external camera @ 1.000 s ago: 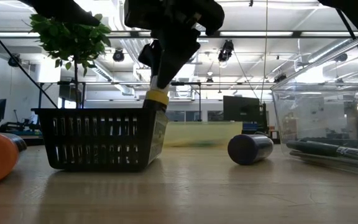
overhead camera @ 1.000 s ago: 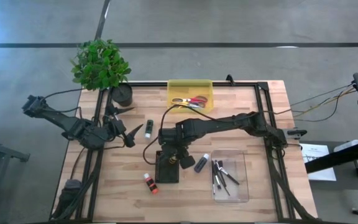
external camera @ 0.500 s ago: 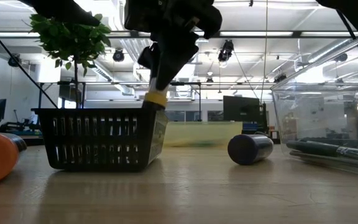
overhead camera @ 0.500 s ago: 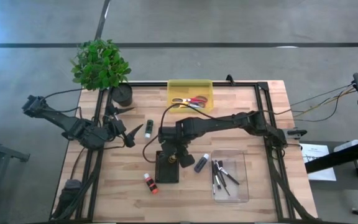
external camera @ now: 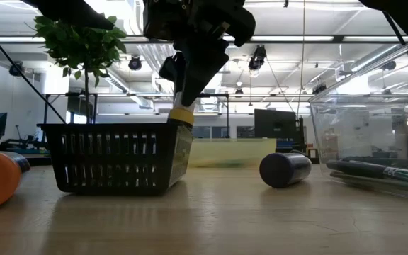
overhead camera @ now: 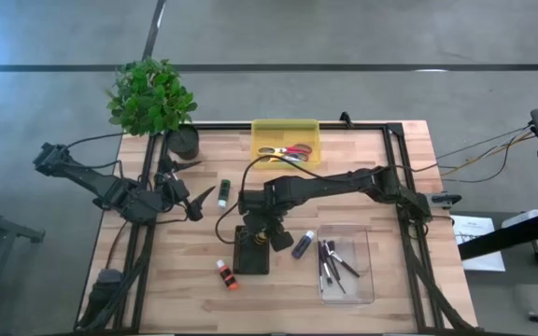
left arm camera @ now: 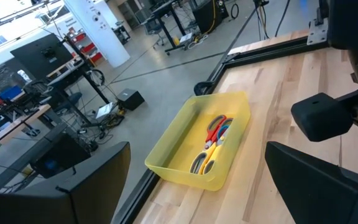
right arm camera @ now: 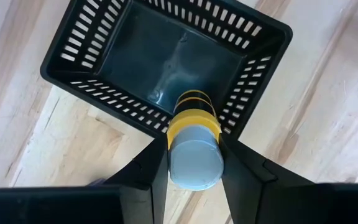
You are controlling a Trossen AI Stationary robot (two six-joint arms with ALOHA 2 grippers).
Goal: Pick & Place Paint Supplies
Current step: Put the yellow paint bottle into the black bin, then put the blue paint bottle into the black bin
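Observation:
My right gripper (overhead camera: 261, 233) is shut on a yellow-orange paint tube (external camera: 183, 113) over the right rim of a black slotted basket (overhead camera: 250, 252). The basket also shows in the low view (external camera: 115, 157). A purple tube (overhead camera: 303, 245) lies right of the basket, a red tube (overhead camera: 224, 274) at its near left, and a green tube (overhead camera: 223, 192) farther back. Thin dark brushes (overhead camera: 334, 261) lie in a clear box (overhead camera: 367, 280). My left gripper (overhead camera: 197, 200) is open and empty at the table's left. My right gripper pinches the tube's two sides (right arm camera: 194, 134) between its two fingers (right arm camera: 151, 168), near the tube's upper, grey end (right arm camera: 194, 163). The fingers come from above, pointing down. The tube hangs tilted, clear of the table, with its yellow-banded lower end (external camera: 183, 117) below the basket's rim, inside the basket.
A yellow bin (overhead camera: 286, 131) holding scissors stands at the far edge, with a potted plant (overhead camera: 152, 93) at the far left corner. Black rails (overhead camera: 402, 177) frame the table. Bare wood lies near the front edge (overhead camera: 278, 299).
My right gripper has stayed over the basket's right rim, dipping a little with the tube, which still hangs tilted.

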